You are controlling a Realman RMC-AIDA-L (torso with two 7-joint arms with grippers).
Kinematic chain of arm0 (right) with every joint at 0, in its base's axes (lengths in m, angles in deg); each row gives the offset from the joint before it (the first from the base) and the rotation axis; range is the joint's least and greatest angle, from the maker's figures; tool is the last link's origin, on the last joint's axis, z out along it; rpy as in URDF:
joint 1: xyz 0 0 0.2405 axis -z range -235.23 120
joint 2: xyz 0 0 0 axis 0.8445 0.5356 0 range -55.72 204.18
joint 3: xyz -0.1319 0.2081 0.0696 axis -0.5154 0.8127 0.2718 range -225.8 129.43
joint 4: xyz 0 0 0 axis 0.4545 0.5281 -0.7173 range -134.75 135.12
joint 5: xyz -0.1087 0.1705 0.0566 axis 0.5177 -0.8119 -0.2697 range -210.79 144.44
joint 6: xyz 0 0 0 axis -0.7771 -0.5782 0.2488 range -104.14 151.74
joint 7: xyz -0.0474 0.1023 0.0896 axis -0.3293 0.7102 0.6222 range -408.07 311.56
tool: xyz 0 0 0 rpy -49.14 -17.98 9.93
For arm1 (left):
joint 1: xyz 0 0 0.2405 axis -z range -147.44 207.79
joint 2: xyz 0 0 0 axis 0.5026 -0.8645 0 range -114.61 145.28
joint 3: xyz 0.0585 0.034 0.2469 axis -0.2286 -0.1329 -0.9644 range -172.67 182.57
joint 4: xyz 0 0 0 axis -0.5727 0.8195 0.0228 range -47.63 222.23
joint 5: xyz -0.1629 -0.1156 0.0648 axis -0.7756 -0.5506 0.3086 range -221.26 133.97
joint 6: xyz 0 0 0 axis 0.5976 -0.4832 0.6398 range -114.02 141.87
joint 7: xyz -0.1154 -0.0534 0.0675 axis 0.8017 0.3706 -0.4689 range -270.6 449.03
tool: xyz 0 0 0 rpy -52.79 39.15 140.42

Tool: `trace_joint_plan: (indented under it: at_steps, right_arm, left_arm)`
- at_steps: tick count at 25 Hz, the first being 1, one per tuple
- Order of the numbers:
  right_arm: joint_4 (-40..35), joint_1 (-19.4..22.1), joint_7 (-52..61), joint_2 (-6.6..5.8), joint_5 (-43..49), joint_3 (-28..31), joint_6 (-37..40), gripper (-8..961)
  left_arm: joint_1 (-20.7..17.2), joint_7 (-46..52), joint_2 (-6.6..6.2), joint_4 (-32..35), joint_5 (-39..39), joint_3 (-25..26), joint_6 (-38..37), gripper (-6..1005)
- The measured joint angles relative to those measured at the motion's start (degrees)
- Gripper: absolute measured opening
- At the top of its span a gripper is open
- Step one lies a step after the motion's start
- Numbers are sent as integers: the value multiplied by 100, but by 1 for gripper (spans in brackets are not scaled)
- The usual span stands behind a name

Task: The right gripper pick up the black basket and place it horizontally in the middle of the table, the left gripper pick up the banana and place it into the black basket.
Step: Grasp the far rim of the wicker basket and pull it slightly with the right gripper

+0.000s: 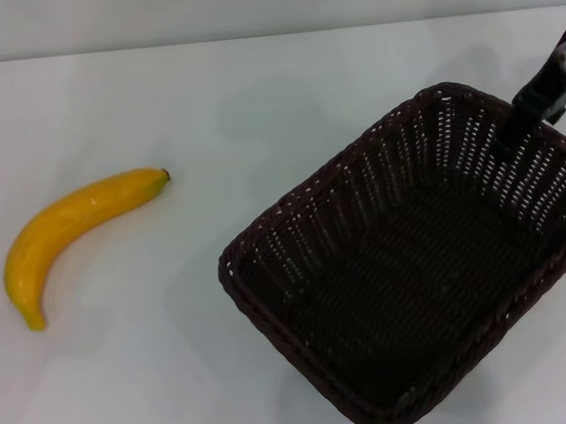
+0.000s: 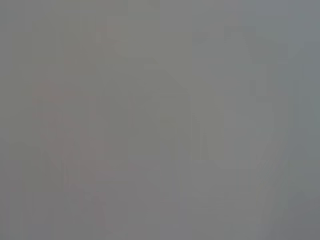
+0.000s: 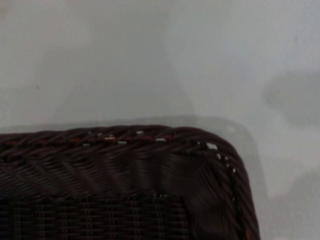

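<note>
Right hand (image 1: 527, 118) at the black basket's (image 1: 418, 259) far rim, grip state indiscernible; basket askew on worktop (image 1: 202, 99), banana (image 1: 69, 233) well apart; thin rim purchase risks slipping, tipping.

Only a small part of the robot is seen, at the far right of the head view: the right gripper (image 1: 545, 99), a slim black finger assembly topped by a grey metal piece with a pale highlight.
</note>
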Motion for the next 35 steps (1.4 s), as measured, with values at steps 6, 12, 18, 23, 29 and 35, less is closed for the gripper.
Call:
trace_joint_plan:
  at_steps: [6,12,18,23,29,35]
  right_arm:
    - [482,-79,111,-6,19,-107,246,846]
    - [875,-197,158,-3,122,-130,387,847]
    - [1002,-318,412,35,283,-398,523,805]
    - [1129,-442,511,56,273,-431,538,676]
    - [1124,-506,600,81,182,-462,472,432]
    - [800,-378,804,87,157,-508,337,251]
  left_arm:
    - [48,-42,-17,0,22,0,0,860]
    - [90,-75,-48,0,33,0,-4,860]
    - [96,-173,-50,0,36,0,-8,860]
    - [92,-295,-50,0,35,0,-1,860]
    - [26,-344,-51,1,9,22,36,860]
    - [-11,-359,-86,18,-3,35,54,860]
